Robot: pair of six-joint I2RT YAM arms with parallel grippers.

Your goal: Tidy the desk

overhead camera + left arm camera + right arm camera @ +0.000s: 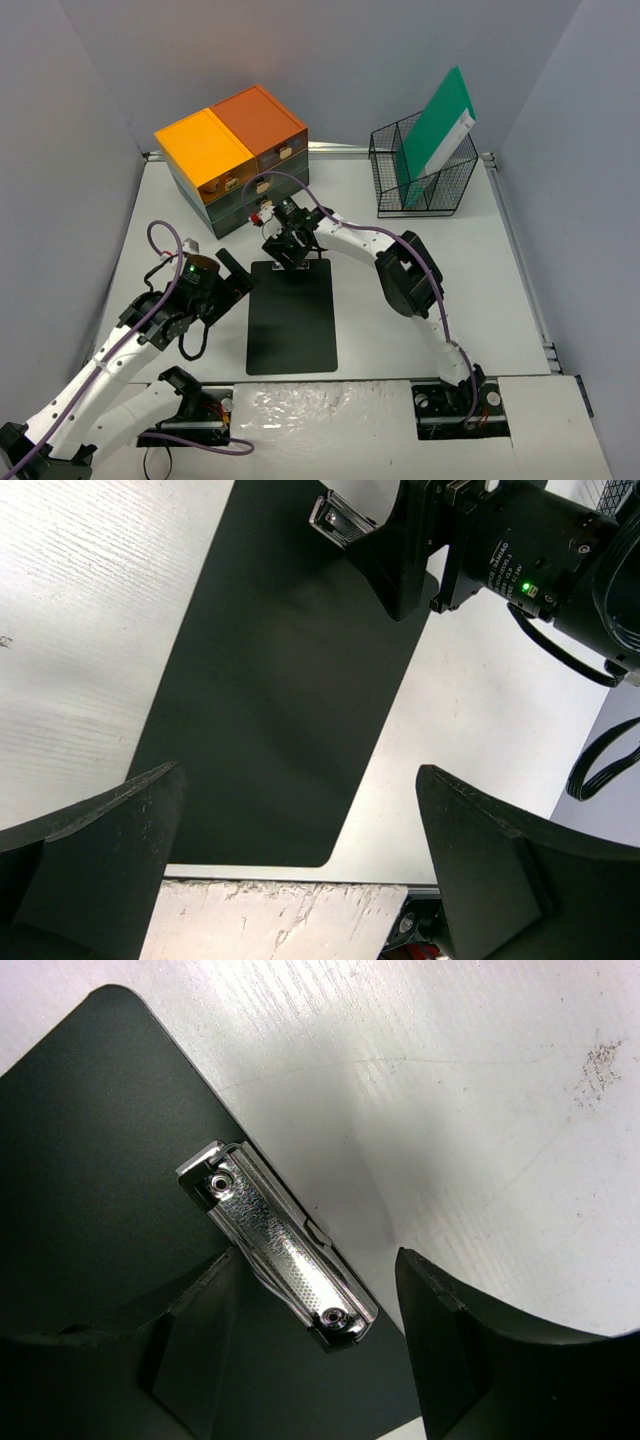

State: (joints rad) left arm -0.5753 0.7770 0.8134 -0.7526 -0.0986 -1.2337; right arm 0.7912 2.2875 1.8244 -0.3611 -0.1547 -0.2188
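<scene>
Right gripper (pixel 315 1260) straddles clipboard clip (pixel 272 1250) mid-frame, jaws spread; left gripper (pixel 300 780) gapes wide. We reckon grasp pending: close on clip.

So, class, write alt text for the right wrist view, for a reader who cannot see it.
The right gripper, fingers apart, straddles the silver clip of a black clipboard lying on the white desk.

Clip (pixel 275 1245) hidden under right gripper (pixel 288 247) in top view. Drawers' (pixel 230 150) tags too small to read. Left arm (pixel 110 360) cut off at btm-left edge. Right wrist: clipboard (pixel 110 1160) runs off left & btm edges; finger-to-clip contact unclear. Left wrist: clipboard's near-left corner behind left finger (pixel 90 860).
</scene>
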